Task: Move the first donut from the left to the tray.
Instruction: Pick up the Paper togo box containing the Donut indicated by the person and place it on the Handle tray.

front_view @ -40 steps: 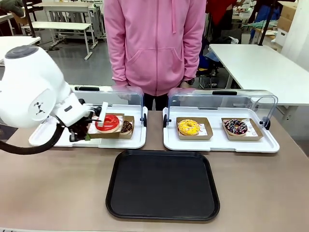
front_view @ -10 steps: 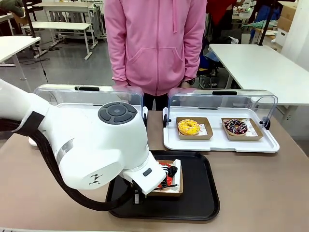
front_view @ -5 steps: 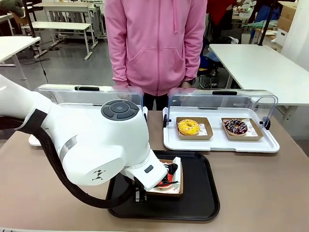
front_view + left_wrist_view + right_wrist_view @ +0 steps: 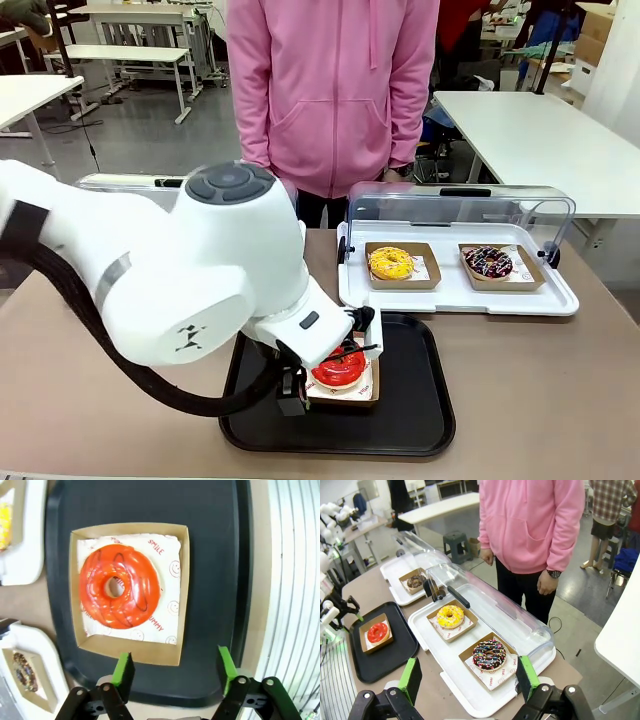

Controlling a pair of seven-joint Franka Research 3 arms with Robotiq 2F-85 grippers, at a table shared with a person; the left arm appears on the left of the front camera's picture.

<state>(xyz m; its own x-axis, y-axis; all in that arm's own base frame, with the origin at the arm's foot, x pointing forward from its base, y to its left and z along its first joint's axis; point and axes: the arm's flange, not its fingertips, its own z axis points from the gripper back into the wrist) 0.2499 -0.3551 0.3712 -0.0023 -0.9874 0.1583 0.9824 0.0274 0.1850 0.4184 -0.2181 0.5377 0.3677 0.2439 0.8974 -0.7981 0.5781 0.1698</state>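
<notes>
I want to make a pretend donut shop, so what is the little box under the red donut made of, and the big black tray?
The square holder under the red-glazed donut looks like thin brown cardboard: matte, with folded-up walls and a printed white paper liner inside. The black tray looks like moulded plastic, smooth with a faint sheen, rounded corners and a raised rim. The donut's glaze is glossy.
</notes>
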